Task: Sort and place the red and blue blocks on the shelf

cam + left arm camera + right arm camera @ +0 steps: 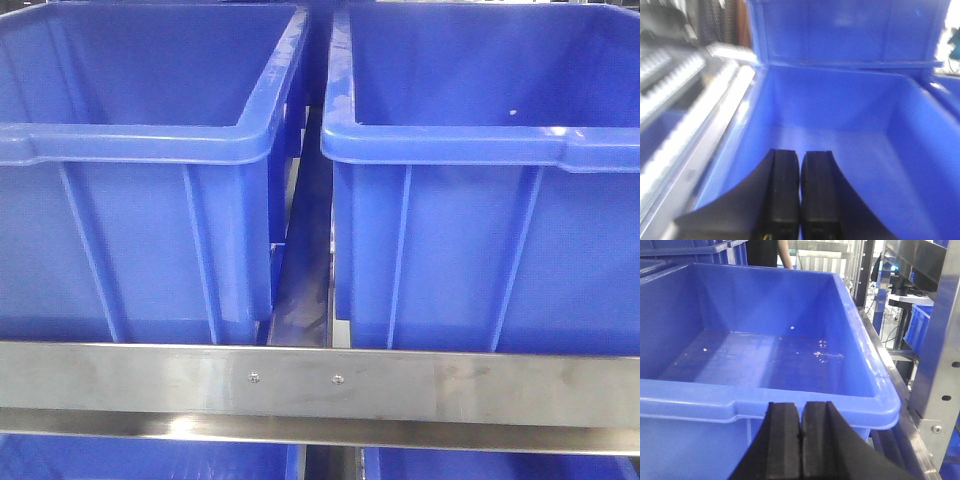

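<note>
The shelf [420, 385] — brushed steel rails, two small screws in its front rail — holds large blue bins side by side; no blocks visible.

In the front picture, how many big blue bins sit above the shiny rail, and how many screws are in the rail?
Blue bins: 2
Screws: 2
Total: 4

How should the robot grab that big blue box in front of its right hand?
Probably by the thick rolled front rim of the blue bin, coming from the front: the lip sticks out facing the right gripper, while the walls are broad and smooth.
</note>
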Controlling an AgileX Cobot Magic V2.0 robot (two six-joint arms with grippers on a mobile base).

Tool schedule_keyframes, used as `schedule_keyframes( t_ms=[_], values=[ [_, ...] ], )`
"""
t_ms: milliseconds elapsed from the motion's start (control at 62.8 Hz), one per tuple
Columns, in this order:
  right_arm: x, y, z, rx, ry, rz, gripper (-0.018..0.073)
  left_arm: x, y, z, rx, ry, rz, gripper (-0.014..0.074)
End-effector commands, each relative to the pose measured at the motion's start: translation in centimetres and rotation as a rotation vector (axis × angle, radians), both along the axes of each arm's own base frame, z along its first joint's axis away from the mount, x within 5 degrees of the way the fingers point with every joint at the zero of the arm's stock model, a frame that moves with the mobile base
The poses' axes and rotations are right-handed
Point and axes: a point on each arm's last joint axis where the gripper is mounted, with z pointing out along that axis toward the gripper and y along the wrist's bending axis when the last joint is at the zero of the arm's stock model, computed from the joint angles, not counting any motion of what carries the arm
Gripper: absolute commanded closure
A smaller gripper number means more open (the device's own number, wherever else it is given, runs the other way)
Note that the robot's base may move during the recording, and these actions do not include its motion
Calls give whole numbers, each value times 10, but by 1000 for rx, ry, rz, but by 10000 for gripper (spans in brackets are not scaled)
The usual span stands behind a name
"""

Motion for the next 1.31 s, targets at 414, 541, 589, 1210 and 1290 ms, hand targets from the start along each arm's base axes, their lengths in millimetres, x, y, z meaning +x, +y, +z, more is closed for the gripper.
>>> schedule_keyframes(
  t_ms=[414,541,589,1210,1290],
  values=[
    [-4,0,17,4,-136,5,502,-31,2,-70,0,-46,-6,472],
    [-4,0,17,4,-135,5,502,-32,2,-69,1,-67,-3,472],
    [-4,0,17,4,-135,5,502,-32,2,-69,0,-69,-8,472],
    [-4,0,17,4,-135,5,502,-32,1,-69,7,-68,-29,472],
    [-4,0,17,4,-135,5,502,-32,1,-69,7,-68,-29,472]
  ],
)
